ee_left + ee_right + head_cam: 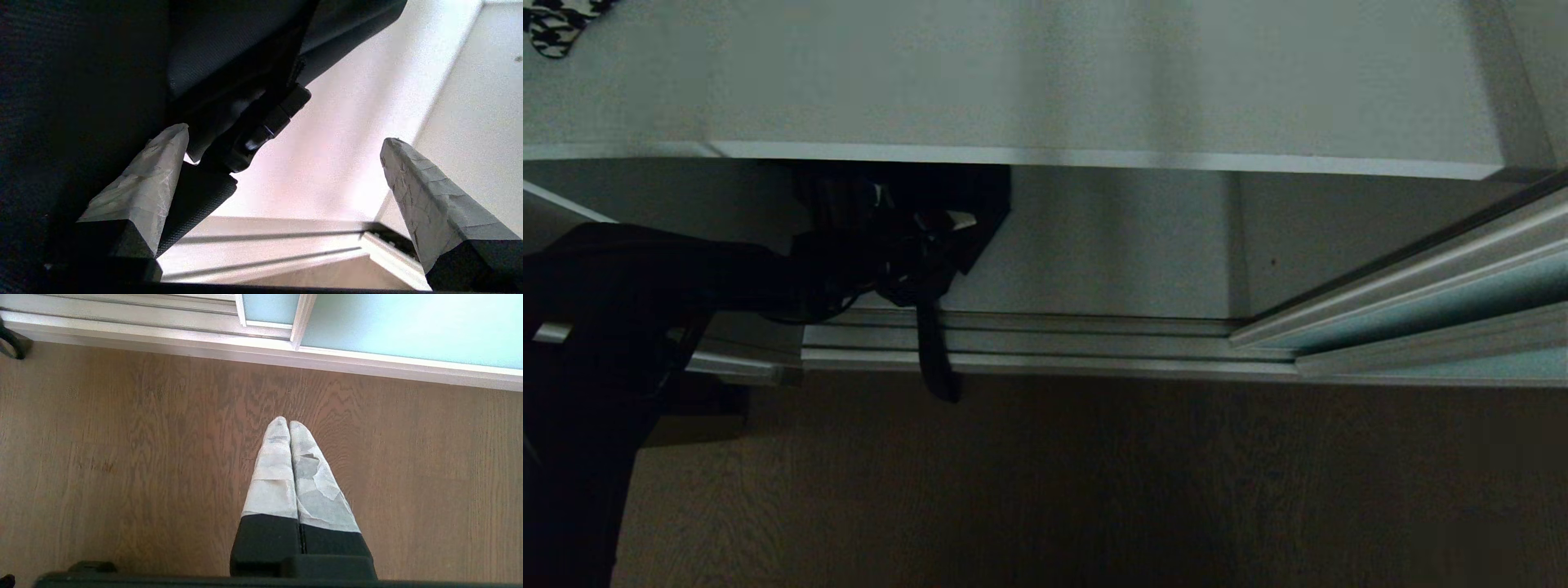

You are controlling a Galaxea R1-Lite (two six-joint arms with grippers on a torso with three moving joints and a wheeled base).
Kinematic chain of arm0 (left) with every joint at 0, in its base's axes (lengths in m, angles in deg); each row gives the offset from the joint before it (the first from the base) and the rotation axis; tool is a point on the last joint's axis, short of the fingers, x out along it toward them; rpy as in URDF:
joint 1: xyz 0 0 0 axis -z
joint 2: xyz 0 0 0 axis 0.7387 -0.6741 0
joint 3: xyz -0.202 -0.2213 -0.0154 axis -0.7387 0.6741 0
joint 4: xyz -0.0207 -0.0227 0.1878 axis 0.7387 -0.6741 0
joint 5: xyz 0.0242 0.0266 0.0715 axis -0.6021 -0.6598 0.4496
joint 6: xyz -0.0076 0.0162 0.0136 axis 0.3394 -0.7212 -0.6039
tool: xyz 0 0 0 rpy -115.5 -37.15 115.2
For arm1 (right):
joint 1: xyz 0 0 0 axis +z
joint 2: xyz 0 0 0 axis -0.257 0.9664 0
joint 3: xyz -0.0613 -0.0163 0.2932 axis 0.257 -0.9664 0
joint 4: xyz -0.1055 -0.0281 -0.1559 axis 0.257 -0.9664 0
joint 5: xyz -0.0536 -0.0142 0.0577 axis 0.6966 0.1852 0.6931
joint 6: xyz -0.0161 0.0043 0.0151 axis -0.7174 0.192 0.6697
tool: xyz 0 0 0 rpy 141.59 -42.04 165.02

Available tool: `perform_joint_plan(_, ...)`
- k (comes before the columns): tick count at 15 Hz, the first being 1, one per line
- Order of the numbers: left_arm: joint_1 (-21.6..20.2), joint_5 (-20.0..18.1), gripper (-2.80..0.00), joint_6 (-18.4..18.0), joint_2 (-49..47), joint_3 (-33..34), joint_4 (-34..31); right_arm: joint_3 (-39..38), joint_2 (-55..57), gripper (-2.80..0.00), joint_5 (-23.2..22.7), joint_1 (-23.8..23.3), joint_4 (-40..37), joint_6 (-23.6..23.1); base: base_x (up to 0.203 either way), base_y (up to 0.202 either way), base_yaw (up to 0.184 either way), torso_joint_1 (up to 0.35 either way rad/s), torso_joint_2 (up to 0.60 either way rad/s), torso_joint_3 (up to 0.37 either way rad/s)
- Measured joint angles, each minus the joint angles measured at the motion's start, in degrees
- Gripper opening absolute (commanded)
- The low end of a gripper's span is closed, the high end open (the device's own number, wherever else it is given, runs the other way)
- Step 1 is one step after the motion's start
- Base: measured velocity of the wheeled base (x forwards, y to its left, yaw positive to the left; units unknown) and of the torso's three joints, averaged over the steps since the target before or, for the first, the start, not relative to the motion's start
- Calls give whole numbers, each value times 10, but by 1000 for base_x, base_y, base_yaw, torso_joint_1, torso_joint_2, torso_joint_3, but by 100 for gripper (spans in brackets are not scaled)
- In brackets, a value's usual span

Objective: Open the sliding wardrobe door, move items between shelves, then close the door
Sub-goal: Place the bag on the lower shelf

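Left gripper under pale shelf, fingers wide, black bag beside one pad, strap dangling over track. Right gripper parked above floor, fingers pressed together. Sliding door at right.

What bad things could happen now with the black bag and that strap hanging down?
1. The left gripper is wide open with one finger against the black bag. Closing now might pinch only a fold, so the bag could slip.
2. The strap dangles over the door track. It might snag there or get trapped when the sliding door shuts.
3. The shelf sits just above, so lifting could bump it.
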Motion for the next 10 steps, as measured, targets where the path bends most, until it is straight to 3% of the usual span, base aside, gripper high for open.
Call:
perform_joint_plan(2, -3, 3, 0, 6, 10, -8, 6, 0, 0, -280, 0, 0, 0, 0, 0, 0, 0, 0, 0, 0)
perform_joint_plan(5, -14, 50, 0, 52, 19, -39, 41, 0, 0, -280, 0, 0, 0, 0, 0, 0, 0, 0, 0, 0)
perform_joint_plan(7, -14, 55, 0, 71, 19, -60, 55, 0, 0, -280, 0, 0, 0, 0, 0, 0, 0, 0, 0, 0)
perform_joint_plan(8, -15, 52, -266, 88, 19, -68, 53, 0, 0, -280, 0, 0, 0, 0, 0, 0, 0, 0, 0, 0)
perform_joint_plan(10, -16, 43, -280, 95, 15, -72, 37, 0, 0, -280, 0, 0, 0, 0, 0, 0, 0, 0, 0, 0)
